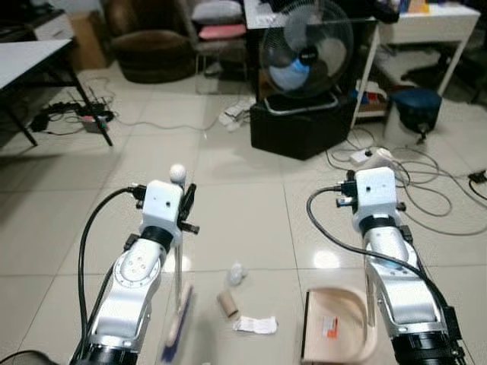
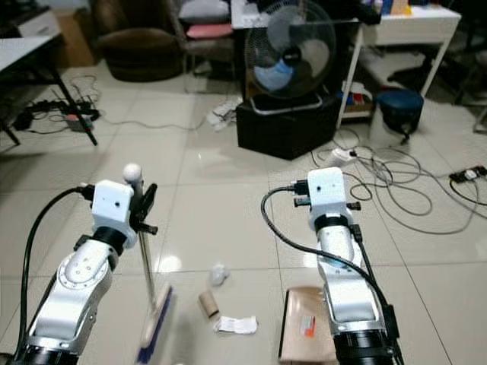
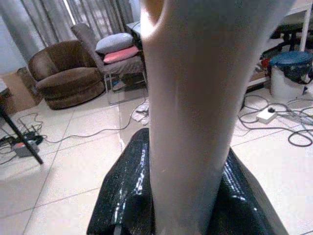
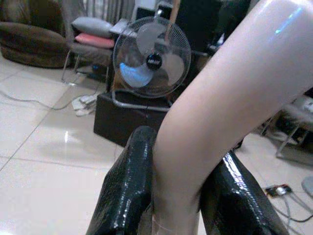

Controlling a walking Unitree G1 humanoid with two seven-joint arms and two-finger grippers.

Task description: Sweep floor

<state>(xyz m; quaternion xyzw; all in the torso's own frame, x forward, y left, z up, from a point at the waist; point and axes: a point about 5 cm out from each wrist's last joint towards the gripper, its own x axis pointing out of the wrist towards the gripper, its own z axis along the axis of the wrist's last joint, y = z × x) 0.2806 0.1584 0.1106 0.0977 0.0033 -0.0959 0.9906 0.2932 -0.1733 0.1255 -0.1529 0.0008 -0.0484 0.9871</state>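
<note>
While the left gripper clamps the broom handle and the right gripper clamps the dustpan handle, the brush should drag low and slowly towards the dustpan, whose lip should stay flat on the floor. The pan seems to hold one small label or scrap. Between them lie a paper scrap, a cardboard tube and a crumpled wad.

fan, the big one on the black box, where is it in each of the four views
Left eye view: fan top centre, on the black box.
Right eye view: top centre, slightly further left.
Left wrist view: I can't make it out; the broom handle blocks the middle.
Right wrist view: upper centre-left, behind the dustpan handle.
Shared landmark: brown armchair.
</note>
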